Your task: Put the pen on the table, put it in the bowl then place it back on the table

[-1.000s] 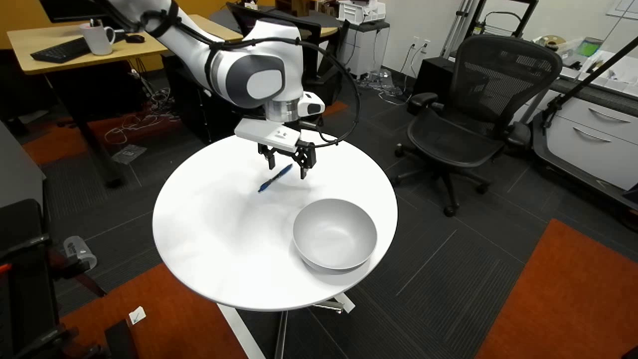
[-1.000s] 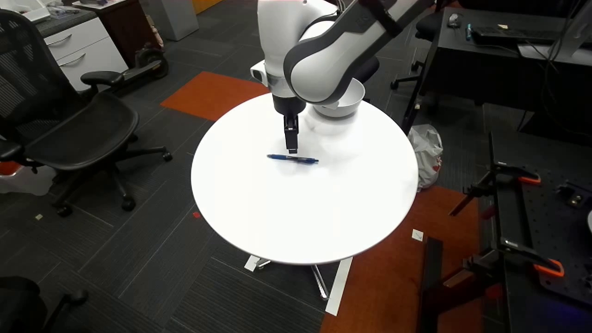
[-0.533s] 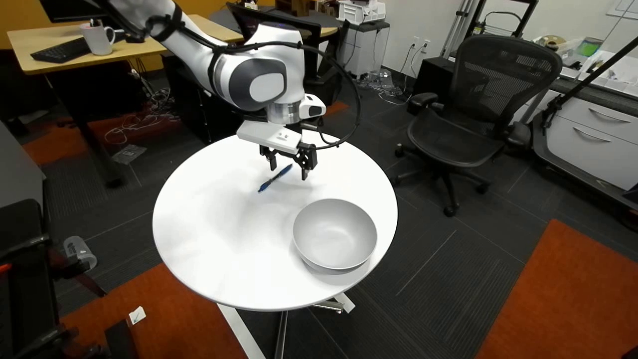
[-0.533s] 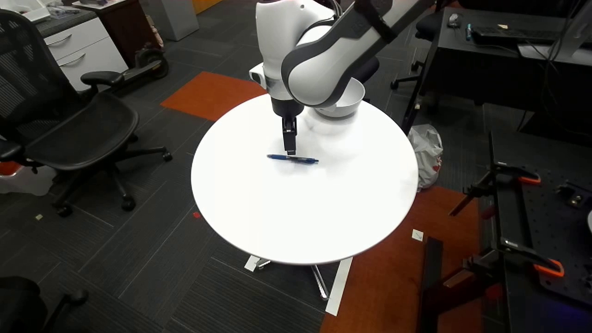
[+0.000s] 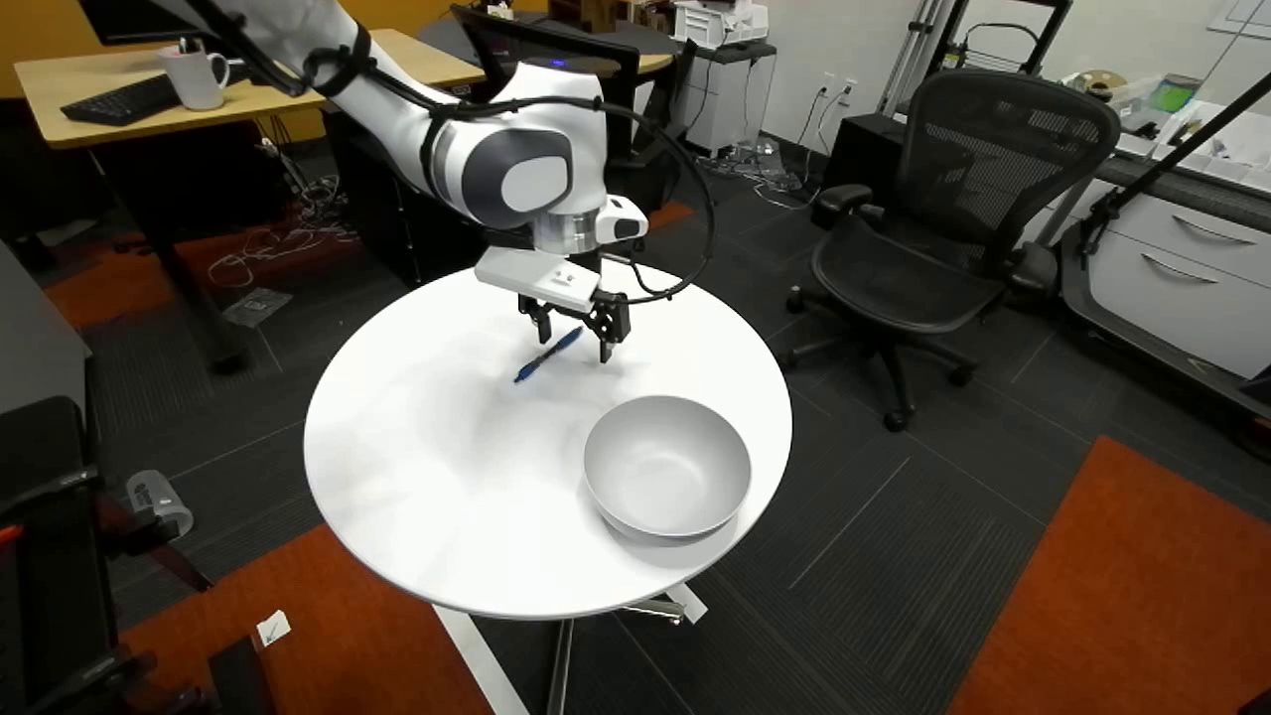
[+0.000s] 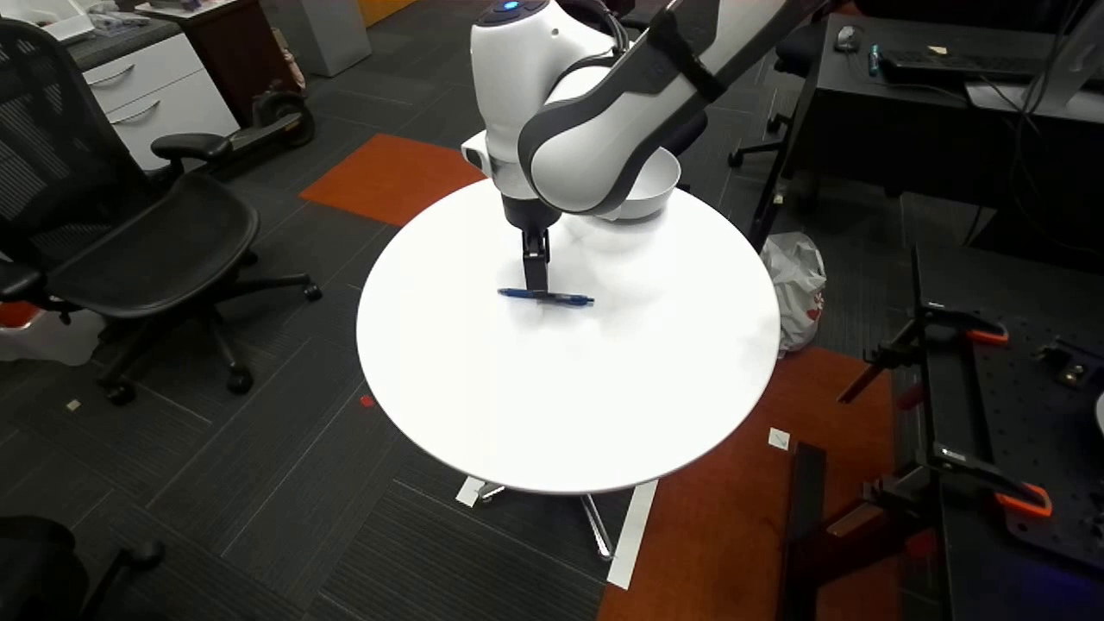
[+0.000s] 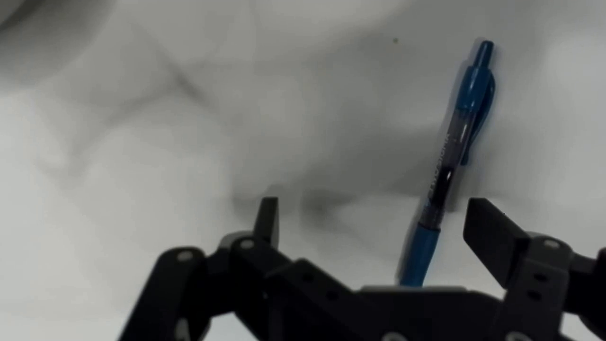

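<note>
The blue pen (image 5: 541, 361) lies flat on the round white table (image 5: 427, 477), and it also shows in an exterior view (image 6: 569, 299) and in the wrist view (image 7: 443, 175). My gripper (image 5: 574, 349) is open and low over the pen. In the wrist view, the pen lies between the two spread fingers (image 7: 371, 203), nearer the right finger and apart from both. The pen's lower tip is hidden behind the gripper body. The silver-grey bowl (image 5: 667, 472) stands empty near the table's edge. The arm partly hides it in an exterior view (image 6: 651, 185).
A black office chair (image 5: 943, 218) stands beside the table. A wooden desk (image 5: 60, 74) with a mug (image 5: 197, 79) and a keyboard is behind the arm. A black bench with orange-tipped clamps (image 6: 1026, 500) stands near the table in an exterior view.
My gripper has moved down a little toward the pen and slightly sideways, fingers still open. The pen and the bowl have not moved.
</note>
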`<state>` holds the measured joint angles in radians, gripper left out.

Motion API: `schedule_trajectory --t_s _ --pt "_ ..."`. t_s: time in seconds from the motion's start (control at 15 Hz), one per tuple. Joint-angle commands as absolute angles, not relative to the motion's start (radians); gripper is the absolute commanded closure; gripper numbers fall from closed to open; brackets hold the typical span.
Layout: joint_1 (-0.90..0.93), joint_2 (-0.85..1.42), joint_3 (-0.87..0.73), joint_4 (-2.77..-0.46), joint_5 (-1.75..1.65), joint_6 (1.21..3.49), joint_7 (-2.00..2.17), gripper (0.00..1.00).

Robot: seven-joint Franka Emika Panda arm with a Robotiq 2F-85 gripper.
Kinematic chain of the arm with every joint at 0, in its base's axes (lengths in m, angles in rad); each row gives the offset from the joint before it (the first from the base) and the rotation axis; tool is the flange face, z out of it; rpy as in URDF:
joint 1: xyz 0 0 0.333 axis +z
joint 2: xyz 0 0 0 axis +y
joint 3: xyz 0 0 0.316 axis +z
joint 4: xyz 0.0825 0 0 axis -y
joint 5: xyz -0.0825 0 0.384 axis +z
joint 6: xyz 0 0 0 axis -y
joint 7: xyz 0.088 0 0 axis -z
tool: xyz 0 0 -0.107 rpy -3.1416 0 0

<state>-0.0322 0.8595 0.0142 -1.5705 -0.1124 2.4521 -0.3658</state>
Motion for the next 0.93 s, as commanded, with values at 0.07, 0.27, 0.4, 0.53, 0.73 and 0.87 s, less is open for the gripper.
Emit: schedule_trajectory --t_s 0.07,0.27,0.4,0.53,0.73,0.87 --pt "-0.019 0.883 0.006 -1.523 -0.140 2.400 -0.330 0.00" --pt "-0.019 0.892 0.006 -1.518 -0.140 2.406 -0.330 0.25" --pt "-0.019 0.896 0.006 -1.516 -0.139 2.406 -0.330 0.34" --pt "-0.020 0.898 0.007 -1.514 -0.138 2.404 -0.330 0.51" --pt "-0.017 0.897 0.007 -1.508 -0.138 2.400 -0.330 0.73" --pt "-0.016 0.898 0.006 -1.505 -0.139 2.399 -0.329 0.88"
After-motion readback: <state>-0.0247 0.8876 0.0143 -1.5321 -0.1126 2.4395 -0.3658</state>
